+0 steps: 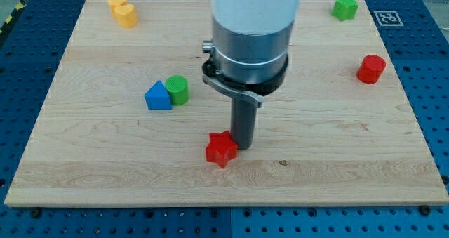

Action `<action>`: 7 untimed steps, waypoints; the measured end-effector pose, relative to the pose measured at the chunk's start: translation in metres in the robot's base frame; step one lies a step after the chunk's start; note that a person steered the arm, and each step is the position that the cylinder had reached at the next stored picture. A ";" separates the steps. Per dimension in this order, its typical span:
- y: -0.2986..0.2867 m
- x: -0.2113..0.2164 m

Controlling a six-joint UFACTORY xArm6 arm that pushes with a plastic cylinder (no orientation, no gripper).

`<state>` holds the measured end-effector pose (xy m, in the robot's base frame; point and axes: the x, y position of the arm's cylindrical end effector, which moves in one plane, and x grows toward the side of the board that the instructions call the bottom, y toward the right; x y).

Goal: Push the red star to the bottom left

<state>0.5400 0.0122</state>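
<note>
The red star [221,149] lies on the wooden board [91,168], a little below the board's middle. My tip [243,147] stands right beside the star on its right, touching or almost touching its upper right points. The rod rises from there into the arm's wide grey and white body, which hides part of the board's top middle.
A blue triangular block [158,97] and a green cylinder [177,89] sit together left of centre. A yellow block [123,10] is at the top left. A green star [344,7] is at the top right. A red cylinder [371,69] is at the right.
</note>
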 end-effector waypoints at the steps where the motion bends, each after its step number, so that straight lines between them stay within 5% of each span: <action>1: -0.006 0.005; 7: -0.077 0.033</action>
<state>0.5730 -0.0649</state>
